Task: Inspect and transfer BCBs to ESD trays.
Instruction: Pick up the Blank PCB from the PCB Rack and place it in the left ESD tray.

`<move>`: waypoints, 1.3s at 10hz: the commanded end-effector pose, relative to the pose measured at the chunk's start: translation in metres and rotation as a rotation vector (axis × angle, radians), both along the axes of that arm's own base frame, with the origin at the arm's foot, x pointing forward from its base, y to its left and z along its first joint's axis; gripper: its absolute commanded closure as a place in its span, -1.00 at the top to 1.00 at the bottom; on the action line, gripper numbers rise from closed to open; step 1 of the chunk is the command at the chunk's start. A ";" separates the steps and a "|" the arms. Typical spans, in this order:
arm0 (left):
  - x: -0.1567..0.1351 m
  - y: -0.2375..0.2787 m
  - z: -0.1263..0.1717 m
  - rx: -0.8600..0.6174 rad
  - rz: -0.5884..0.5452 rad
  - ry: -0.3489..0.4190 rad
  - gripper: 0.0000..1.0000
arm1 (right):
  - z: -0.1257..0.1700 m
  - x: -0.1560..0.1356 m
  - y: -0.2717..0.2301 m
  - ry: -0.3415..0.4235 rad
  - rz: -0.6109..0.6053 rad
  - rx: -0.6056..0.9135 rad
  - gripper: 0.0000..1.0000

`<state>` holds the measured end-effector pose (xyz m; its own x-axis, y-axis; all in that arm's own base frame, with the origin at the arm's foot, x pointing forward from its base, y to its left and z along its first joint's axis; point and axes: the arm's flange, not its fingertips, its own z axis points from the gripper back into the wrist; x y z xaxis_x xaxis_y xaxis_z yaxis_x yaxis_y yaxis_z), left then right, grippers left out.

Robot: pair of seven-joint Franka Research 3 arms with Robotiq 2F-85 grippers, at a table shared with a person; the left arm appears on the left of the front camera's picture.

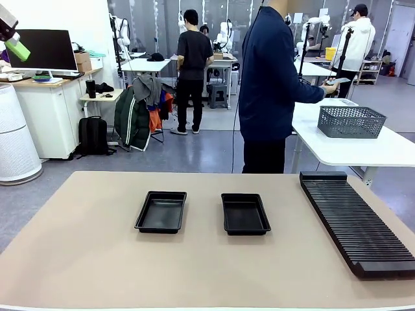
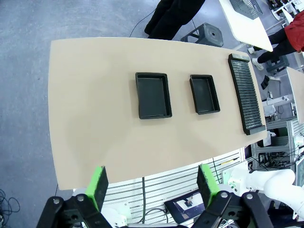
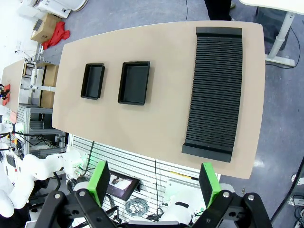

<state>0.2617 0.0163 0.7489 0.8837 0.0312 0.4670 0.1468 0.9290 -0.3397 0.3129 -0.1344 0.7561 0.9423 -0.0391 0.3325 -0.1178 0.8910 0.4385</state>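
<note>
1. My left hand hangs high above the desk, fingers spread wide, holding nothing.
2. My right hand hangs high too, equally wide and holding nothing.
3. The 2 trays lie side by side, apart, on the desk well beyond my left fingertips, their floors bare black.
4. The rack lies ahead of my right hand, with the trays to its left.
5. A person stands past the desk, near a basket.

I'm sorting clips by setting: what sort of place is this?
Probably an electronics or robotics lab: black ESD trays and a slotted rack on the worktable, a mesh basket on a white bench, a monitor.
</note>
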 end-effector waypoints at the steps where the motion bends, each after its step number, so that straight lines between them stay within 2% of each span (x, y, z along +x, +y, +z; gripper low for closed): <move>1: -0.002 -0.001 0.000 0.000 -0.001 -0.001 1.00 | 0.000 -0.001 0.000 -0.003 0.000 0.002 0.99; 13: -0.002 -0.001 0.000 0.000 -0.001 -0.001 1.00 | 0.000 -0.001 0.000 -0.003 0.000 0.002 0.99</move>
<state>0.2617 0.0163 0.7489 0.8837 0.0312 0.4670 0.1468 0.9290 -0.3397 0.3129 -0.1344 0.7561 0.9423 -0.0391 0.3325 -0.1178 0.8910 0.4385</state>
